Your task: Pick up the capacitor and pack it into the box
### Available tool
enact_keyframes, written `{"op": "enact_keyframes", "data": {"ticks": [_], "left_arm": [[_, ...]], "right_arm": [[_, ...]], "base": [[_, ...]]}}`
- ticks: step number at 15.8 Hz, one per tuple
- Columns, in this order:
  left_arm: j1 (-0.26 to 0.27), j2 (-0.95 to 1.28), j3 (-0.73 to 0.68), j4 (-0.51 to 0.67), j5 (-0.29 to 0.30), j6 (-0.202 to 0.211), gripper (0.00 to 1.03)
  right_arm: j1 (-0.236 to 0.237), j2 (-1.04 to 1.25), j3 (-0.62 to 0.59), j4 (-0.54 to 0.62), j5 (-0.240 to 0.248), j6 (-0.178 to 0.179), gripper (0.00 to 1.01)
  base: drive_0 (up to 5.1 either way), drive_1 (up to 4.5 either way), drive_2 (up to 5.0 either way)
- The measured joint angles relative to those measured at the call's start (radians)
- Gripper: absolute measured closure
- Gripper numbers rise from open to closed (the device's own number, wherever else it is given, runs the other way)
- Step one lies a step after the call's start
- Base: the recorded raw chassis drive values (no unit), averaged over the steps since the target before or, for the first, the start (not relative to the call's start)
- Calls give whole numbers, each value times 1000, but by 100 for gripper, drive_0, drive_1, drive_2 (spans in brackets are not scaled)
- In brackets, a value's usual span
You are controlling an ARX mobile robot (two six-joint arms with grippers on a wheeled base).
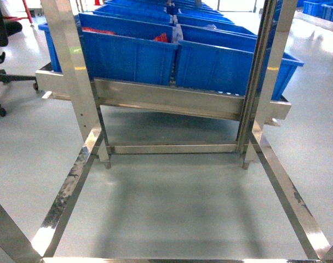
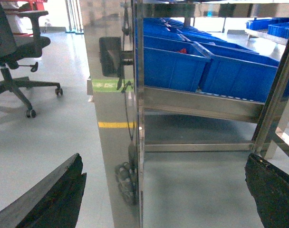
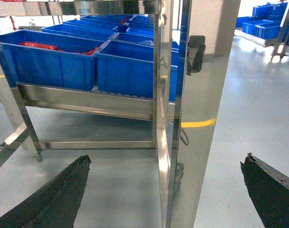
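Showing both end effectors spread wide, left end effector (image 2: 166, 190) and right end effector (image 3: 166, 190), facing blue bins (image 1: 155, 52) on a steel rack (image 1: 166, 101).

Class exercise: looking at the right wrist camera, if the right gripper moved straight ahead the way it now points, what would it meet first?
Most likely the steel upright post, which stands almost dead ahead between the open fingers of the right gripper. Depth is unclear; the blue bins lie further back, left.

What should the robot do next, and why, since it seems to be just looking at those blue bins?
Probably raise an arm toward the blue bins. Both grippers, left and right, are open, empty and low by the steel frame, and the bins sit higher up. No capacitor is clearly visible yet, only something red in one bin.
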Motion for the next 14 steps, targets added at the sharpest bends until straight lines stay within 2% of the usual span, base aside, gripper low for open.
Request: {"op": "enact_keyframes", "data": {"ticks": [14], "left_arm": [[0, 0, 0, 0, 0, 0, 5]], "right_arm": [[0, 0, 0, 0, 0, 0, 3]], "base": [[0, 0, 0]]}}
